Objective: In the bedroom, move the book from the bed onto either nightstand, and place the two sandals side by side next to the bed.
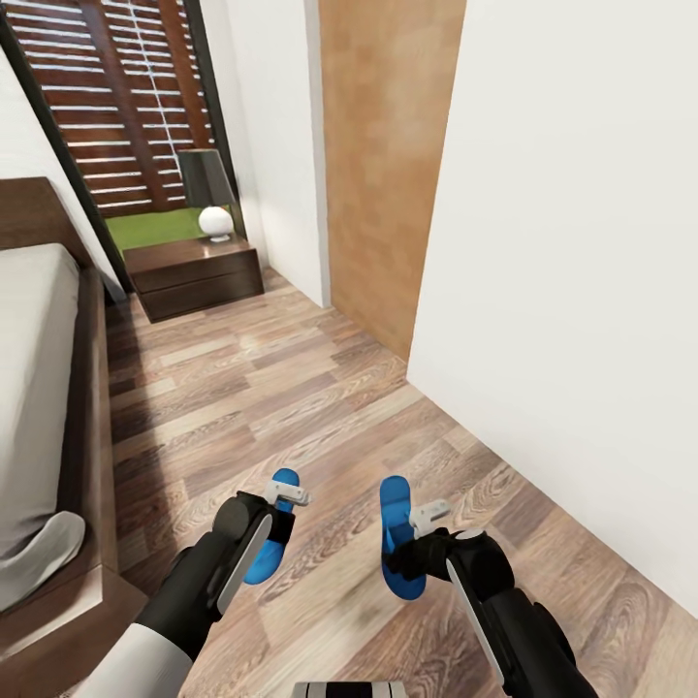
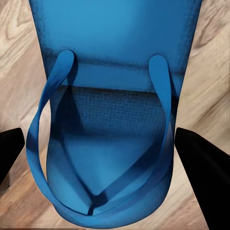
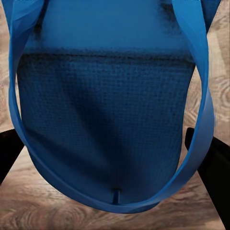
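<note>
White walls point(image 1: 572, 242), wood-plank floor point(image 1: 291, 388), brown door point(image 1: 383, 165), slatted window point(image 1: 136, 97) w/ dark-shaded lamp point(image 1: 206, 189) beneath.

I see two bright blue sandals, one under my left gripper point(image 1: 276, 528), one under my right point(image 1: 397, 538), on brown wood-plank floor point(image 1: 291, 388); white walls point(image 1: 562, 291), dark brown nightstand point(image 1: 199, 271) ahead.

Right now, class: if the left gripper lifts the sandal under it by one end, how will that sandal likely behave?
The sandal has a thin flat sole, so it probably droops when held by one end. It looks light for its size. Its thin straps likely flex, and being flat it should slide rather than roll.
</note>
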### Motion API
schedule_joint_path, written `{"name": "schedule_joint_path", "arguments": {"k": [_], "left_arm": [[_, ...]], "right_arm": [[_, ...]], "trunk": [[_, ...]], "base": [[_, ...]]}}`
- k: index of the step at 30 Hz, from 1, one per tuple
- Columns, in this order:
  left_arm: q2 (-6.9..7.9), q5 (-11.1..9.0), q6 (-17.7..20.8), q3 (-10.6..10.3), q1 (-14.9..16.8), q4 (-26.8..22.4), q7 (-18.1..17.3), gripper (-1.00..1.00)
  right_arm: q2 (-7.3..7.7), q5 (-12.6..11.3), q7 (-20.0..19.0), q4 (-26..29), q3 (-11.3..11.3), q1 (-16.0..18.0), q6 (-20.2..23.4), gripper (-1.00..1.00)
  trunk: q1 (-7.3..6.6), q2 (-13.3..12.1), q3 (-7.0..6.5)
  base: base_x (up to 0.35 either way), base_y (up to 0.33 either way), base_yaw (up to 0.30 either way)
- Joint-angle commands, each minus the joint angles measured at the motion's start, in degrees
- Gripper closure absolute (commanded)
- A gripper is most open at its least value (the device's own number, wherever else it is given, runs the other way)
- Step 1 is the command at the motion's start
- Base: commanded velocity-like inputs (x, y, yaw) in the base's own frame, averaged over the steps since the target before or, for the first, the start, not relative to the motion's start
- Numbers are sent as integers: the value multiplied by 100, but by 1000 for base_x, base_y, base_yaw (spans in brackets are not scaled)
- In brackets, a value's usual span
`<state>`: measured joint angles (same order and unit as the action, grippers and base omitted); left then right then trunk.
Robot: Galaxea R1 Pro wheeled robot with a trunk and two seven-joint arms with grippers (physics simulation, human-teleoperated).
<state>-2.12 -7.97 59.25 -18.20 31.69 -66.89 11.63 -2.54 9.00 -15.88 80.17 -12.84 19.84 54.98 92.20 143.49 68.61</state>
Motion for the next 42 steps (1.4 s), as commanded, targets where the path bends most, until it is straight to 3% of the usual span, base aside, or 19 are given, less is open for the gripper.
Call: {"name": "schedule_joint_path", "arguments": {"k": [1, 42], "left_arm": [[1, -57, 18, -8, 4, -2, 59, 100], [1, -55, 26, -8, 4, -17, 59, 100]], "right_arm": [[-1, 58, -47, 7, 1, 2, 22, 100], [-5, 58, -47, 4, -7, -1, 22, 100]], "trunk": [[-1, 2, 12], [-1, 2, 310]], "base": [[0, 0, 134], [0, 0, 135]]}}
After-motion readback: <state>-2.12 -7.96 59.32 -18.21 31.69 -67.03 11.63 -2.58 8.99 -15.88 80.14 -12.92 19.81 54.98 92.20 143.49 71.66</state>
